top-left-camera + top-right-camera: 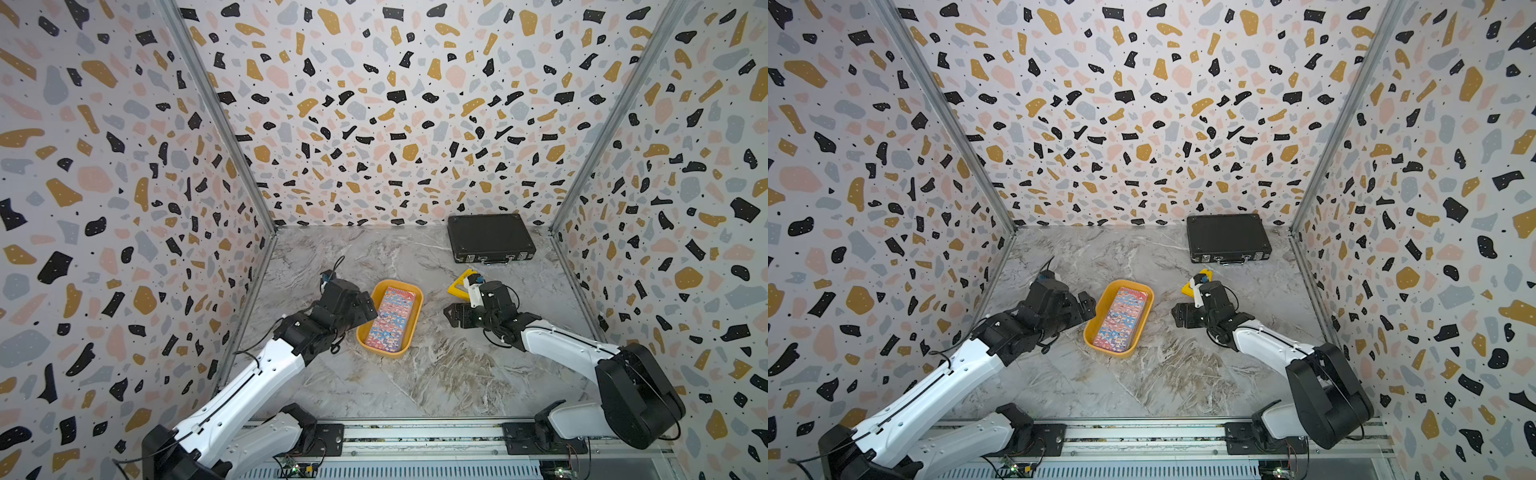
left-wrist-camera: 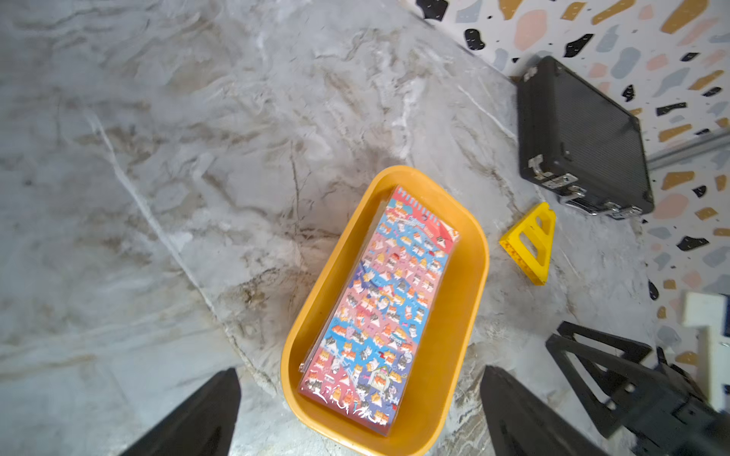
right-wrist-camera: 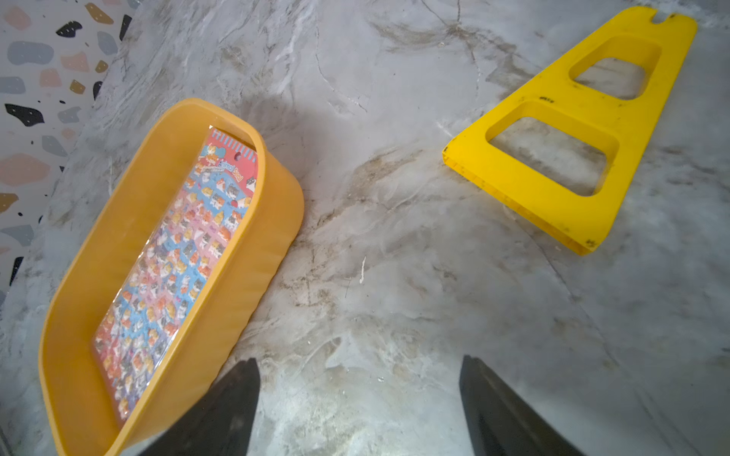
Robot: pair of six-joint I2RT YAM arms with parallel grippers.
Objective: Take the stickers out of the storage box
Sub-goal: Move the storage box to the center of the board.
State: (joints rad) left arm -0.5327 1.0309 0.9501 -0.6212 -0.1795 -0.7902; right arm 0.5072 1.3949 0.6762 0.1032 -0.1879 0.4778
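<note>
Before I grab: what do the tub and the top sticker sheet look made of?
Storage box: likely moulded plastic, orange-yellow, smooth semi-matt walls, rounded corners, faint ribbing outside. Stickers: printed sheet in a clear glossy sleeve, judging by glare and crinkled edges; probably slippery.

Walls: white terrazzo-print panels (image 1: 374, 104) flecked black, ochre, pink and grey, at 9, 12 and 3 o'clock.
Floor: grey veined marble-look tabletop (image 1: 436, 374).
Light: even, soft.
</note>
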